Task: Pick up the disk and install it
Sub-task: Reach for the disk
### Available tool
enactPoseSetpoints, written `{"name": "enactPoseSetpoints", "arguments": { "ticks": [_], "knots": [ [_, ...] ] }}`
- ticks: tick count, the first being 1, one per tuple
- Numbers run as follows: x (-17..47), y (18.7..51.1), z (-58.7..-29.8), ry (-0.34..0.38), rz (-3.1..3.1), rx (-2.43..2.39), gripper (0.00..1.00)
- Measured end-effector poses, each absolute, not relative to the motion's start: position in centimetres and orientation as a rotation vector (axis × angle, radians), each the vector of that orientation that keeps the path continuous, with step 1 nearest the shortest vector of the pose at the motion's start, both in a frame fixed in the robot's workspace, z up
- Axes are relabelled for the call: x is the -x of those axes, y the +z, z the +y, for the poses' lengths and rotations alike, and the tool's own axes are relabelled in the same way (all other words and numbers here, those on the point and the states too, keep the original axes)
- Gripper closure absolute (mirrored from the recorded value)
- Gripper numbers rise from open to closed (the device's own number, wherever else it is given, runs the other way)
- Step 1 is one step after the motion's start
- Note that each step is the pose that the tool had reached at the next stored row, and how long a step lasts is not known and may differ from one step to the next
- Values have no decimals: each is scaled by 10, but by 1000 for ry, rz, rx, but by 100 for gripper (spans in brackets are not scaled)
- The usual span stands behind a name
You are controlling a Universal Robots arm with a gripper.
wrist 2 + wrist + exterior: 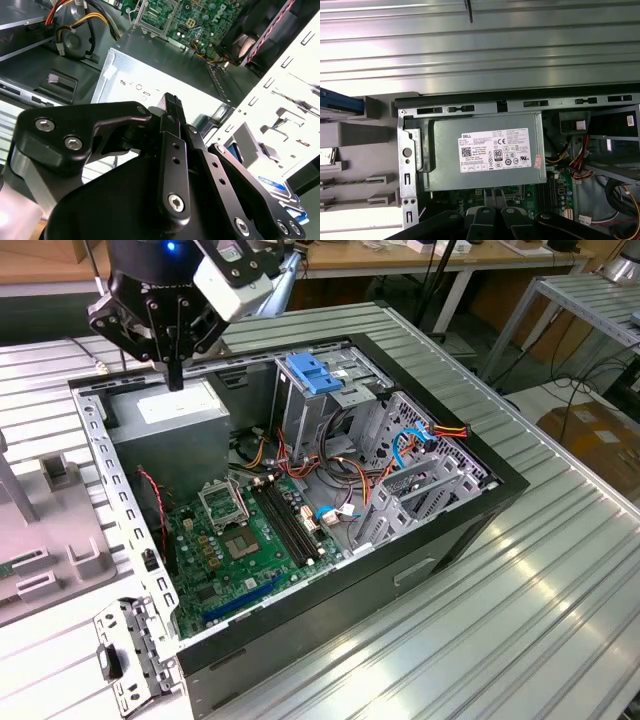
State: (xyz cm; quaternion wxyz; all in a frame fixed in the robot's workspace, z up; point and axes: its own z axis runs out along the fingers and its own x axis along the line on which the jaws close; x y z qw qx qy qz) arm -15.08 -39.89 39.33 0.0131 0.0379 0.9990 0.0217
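The tool [176, 378] sits in the upper left of the exterior view, its black fingers [171, 102] pressed together with nothing between them. Its tip points down at the grey power supply [165, 430] in the rear corner of the open computer case [400, 570]. The green motherboard [235, 540] lies lower in the frame. A blue bracket [312, 375] caps the drive cage [300, 420] at upper centre. In the second wrist view the disk [274, 186] lies outside the case, past its punched metal wall, by a grey fixture [245, 142]. A ribbed aluminium table [520, 620] carries everything.
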Motion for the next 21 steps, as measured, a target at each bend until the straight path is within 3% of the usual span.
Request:
{"name": "enactPoseSetpoints", "arguments": {
  "ticks": [21],
  "knots": [
    [187,393,-399,68,3112,-118,89]
  ]
}}
